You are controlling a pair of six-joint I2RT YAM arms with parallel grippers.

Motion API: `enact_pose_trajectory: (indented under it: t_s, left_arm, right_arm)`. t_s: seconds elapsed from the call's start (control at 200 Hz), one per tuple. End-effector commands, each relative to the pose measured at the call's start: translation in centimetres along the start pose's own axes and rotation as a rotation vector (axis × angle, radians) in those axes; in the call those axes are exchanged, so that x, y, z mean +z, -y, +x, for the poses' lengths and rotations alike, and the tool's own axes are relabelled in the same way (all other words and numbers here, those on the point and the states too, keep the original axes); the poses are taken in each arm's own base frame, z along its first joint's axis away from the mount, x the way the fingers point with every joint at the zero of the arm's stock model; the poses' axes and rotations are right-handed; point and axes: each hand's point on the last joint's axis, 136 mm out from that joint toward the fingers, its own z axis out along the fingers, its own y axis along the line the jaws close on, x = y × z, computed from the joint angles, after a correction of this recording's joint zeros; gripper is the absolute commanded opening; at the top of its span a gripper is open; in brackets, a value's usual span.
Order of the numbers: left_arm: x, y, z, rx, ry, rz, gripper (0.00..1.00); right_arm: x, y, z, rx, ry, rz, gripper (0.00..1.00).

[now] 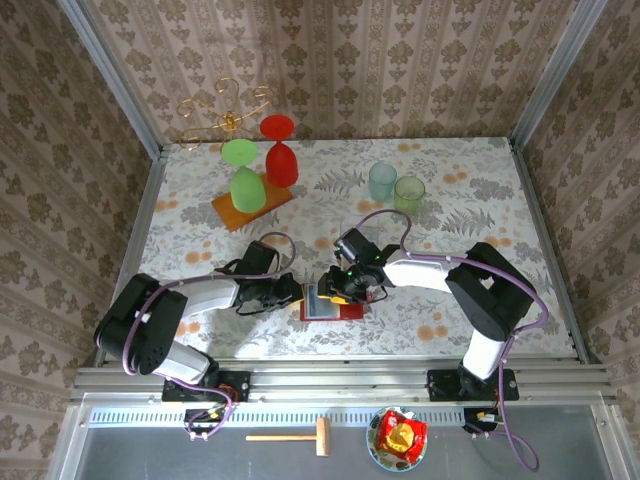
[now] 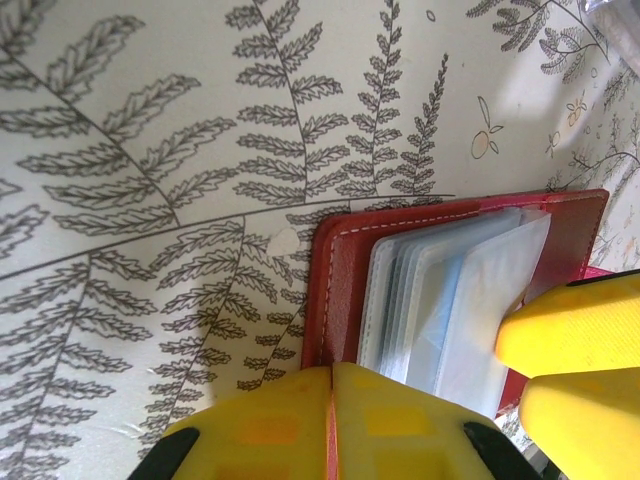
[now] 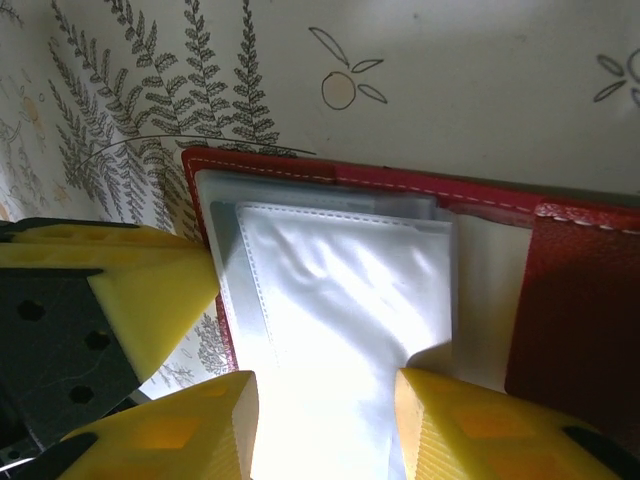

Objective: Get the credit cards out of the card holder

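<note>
While the red card holder lies open and flat on the patterned table, it sits directly between the two claws and touches both. Its cloudy clear pockets fan out over the red cover. The cards cannot be picked out through the glare on the plastic, though the left wrist view shows a pale bluish tone behind one sleeve. The left claw has its yellow fingers pressed together. The holder's red edge runs in at the seam between them, so it appears to be pinching that edge. The right claw is at the opposite side with its fingers apart. The loose end of the clear pockets lies between them, and the plastic meets the inner face of one finger. Well beyond the left claw, toward the far side of the table, a green glass and a red glass stand at an orange board, with a gold wire stand behind them. Well beyond the right claw, a bluish cup and a greenish cup stand side by side. Behind both claws, past the arm bases, lie a wooden hammer and a bowl holding a red and yellow packet.
</note>
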Motion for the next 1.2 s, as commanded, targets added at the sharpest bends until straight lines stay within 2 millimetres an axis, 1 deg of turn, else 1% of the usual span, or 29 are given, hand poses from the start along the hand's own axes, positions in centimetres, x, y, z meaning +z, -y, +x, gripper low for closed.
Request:
enact_pose_trajectory:
  t_s: [0.0, 0.11, 0.22, 0.295, 0.405, 0.595, 0.72, 0.81, 0.91, 1.01, 1.195]
  left_arm:
    - [-0.3, -1.3, 0.5, -0.012, -0.009, -0.042, 0.1]
    - [-0.3, -1.2, 0.4, -0.011, -0.008, -0.043, 0.1]
    - [-0.5, -0.9, 0.3, -0.01, -0.004, -0.036, 0.1]
    - [-0.7, -0.6, 0.0, -0.009, 0.008, -0.029, 0.13]
    - [-1.2, 0.4, -0.2, -0.007, 0.029, -0.003, 0.16]
    - [-2.8, 2.1, -0.9, 0.008, 0.075, 0.026, 0.24]
    - [-3.2, 3.6, -1.1, 0.014, 0.084, 0.067, 0.26]
    - [-2.8, 4.3, -1.1, 0.017, 0.075, 0.086, 0.27]
    - [-2.1, 4.6, -0.9, 0.017, 0.05, 0.093, 0.27]
    - [-1.3, 5.1, -0.7, 0.017, 0.03, 0.111, 0.25]
    - [0.0, 5.2, -0.1, 0.012, -0.016, 0.109, 0.24]
  right_arm:
    - [-1.0, 0.5, -0.2, -0.003, 0.022, 0.038, 0.41]
    - [-0.9, 0.7, -0.3, 0.006, 0.017, 0.031, 0.41]
    - [-0.7, 0.6, -0.2, 0.01, 0.016, 0.008, 0.41]
    - [-0.7, 0.3, -0.3, 0.017, 0.017, -0.02, 0.4]
    - [-0.7, 0.2, -0.2, 0.031, 0.019, -0.041, 0.4]
    - [-0.8, 0.4, -0.3, 0.052, 0.025, -0.078, 0.4]
    - [-0.7, 0.4, -0.3, 0.065, 0.019, -0.101, 0.4]
    - [-0.6, 0.4, -0.4, 0.07, 0.02, -0.109, 0.4]
    - [-0.7, 0.4, -0.4, 0.073, 0.021, -0.117, 0.4]
    - [-0.7, 0.4, -0.4, 0.075, 0.022, -0.122, 0.39]
    - [-0.8, 0.3, -0.5, 0.074, 0.028, -0.128, 0.39]
